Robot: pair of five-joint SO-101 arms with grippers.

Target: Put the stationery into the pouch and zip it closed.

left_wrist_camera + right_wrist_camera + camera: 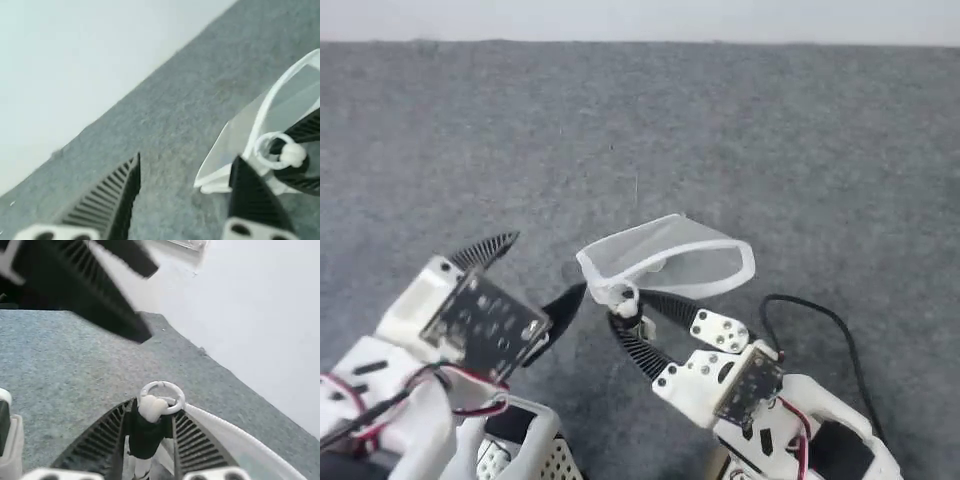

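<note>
The pouch [670, 262] is of clear whitish material and lies near the middle of the grey counter [770, 130]; its rim makes an open loop, so the mouth is gaping; the end with the zip pull [625, 297] points toward the two arms. The zip pull is a small white ring with a white knob on it.

The right hand [625, 308] is at this end of the pouch; its two black ribbed fingers are clenched on the zip pull. In the right wrist view the ring [160, 397] sits just above the tips of the right hand [152, 412], and the white rim of the pouch [235, 437] runs away beside one finger.

The left hand [548, 263] is just beside the pouch, on the side away from the right arm; it is released, with its fingers spread wide and nothing between them; one fingertip is close to the corner of the pouch, but whether it touches cannot be told. In the left wrist view the left hand [188, 159] frames bare counter, with the pouch [280, 100] and the zip pull [272, 150] beyond one finger.

A black cable [825, 322] curves over the counter beside the right arm; a pale wall [640, 18] stands behind the far edge of the counter.
</note>
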